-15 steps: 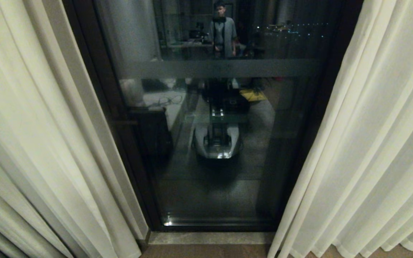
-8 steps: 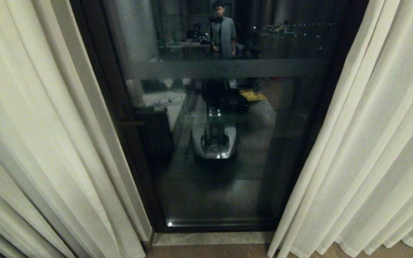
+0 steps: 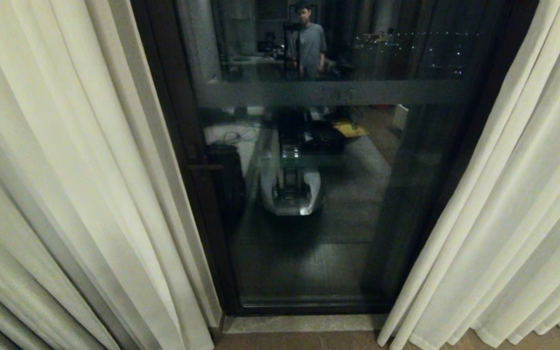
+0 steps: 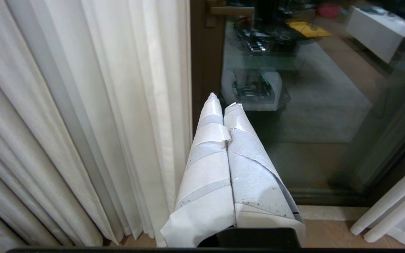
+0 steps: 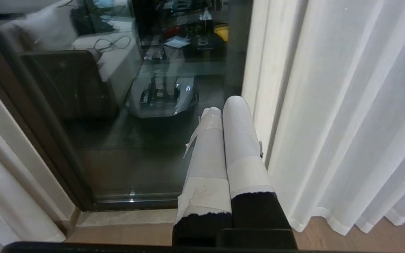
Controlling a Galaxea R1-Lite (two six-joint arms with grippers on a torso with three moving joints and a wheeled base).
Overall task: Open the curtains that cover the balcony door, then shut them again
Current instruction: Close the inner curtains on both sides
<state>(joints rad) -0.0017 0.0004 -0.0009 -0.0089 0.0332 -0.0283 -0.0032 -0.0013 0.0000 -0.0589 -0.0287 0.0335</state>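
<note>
**Two curtain panels drawn apart, glass door bare between them**

Two cream-white panels make up the curtains: you have the left panel (image 3: 66, 184) hanging in vertical pleats down one side of the head view and the right panel (image 3: 513, 204) down the other, with its wavy hem reaching the wooden floor (image 3: 304, 341). Between them the balcony door (image 3: 319, 204) stands uncovered, its dark frame closing the glass on both sides and a frosted band (image 3: 328, 92) crossing the pane. Below the door runs the pale stone threshold (image 3: 304, 323), just ahead of the floor.

In the glass you see a reflection of the robot's base (image 3: 290, 192) and, further back, a person (image 3: 309, 46) standing in the room.

Neither arm shows in the head view. From the left wrist camera, your left end effector (image 4: 223, 102) has its tape-wrapped fingers pressed together, holding nothing, with its tips just beside the inner edge of the left panel and in front of the door frame. From the right wrist camera, your right end effector (image 5: 225, 107) is likewise pinched closed and empty, its fingers just beside the inner edge of the right panel; whether it touches the fabric cannot be told.
</note>
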